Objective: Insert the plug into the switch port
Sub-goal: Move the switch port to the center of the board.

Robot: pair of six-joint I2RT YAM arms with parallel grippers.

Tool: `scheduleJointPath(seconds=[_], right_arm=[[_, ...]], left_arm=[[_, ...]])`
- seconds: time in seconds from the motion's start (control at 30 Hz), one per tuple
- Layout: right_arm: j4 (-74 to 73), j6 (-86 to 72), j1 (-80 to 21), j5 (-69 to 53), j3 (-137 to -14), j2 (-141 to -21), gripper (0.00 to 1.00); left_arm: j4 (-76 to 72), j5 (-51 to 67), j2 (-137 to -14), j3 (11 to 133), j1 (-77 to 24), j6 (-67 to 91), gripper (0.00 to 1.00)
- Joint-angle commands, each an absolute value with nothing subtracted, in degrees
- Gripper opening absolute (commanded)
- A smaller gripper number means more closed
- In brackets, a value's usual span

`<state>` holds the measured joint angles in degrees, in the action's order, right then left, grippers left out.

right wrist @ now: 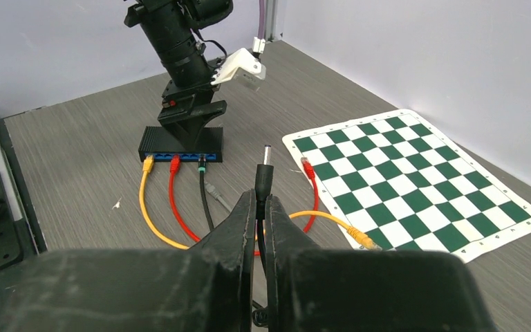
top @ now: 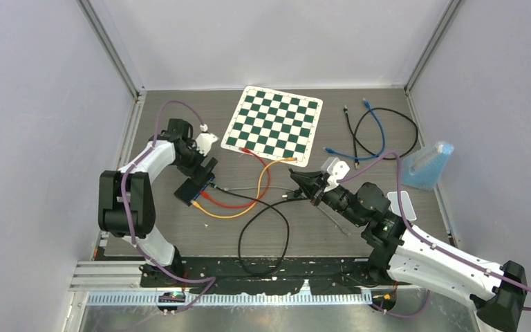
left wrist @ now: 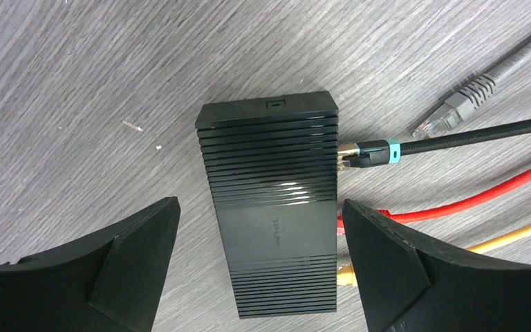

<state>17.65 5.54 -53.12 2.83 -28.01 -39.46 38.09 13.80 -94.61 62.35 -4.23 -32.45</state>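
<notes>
The switch (left wrist: 269,207) is a black ribbed box on the grey table, also seen in the top view (top: 195,188) and the right wrist view (right wrist: 180,145). My left gripper (left wrist: 259,204) hovers over it, open, with one finger (left wrist: 145,256) on each side and not touching it. Yellow (right wrist: 148,164), red (right wrist: 175,163) and black (right wrist: 201,164) cables sit in its front ports. My right gripper (right wrist: 261,200) is shut on the plug (right wrist: 265,176), a black barrel plug whose tip points toward the switch from well short of it. In the top view the right gripper (top: 304,183) is right of the switch.
A loose grey connector (left wrist: 456,107) lies beside the switch. A green-and-white chessboard mat (top: 273,124) lies behind, with red and yellow cable ends on its edge. Blue and black cables (top: 380,131) coil at the back right, near a blue translucent object (top: 429,164).
</notes>
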Motion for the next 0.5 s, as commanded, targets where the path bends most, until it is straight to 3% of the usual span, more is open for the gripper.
scheduleJointPath(seconds=[0.0, 0.47], right_arm=[[19.0, 6.7, -53.0, 4.5, -30.4, -38.3, 0.05], [18.2, 7.1, -53.0, 5.3, -30.4, -36.4, 0.05]], left_arm=[[39.4, 14.7, -96.2, 64.8, -4.4, -34.1, 0.91], [40.6, 15.6, -98.4, 65.7, -4.4, -35.4, 0.85]])
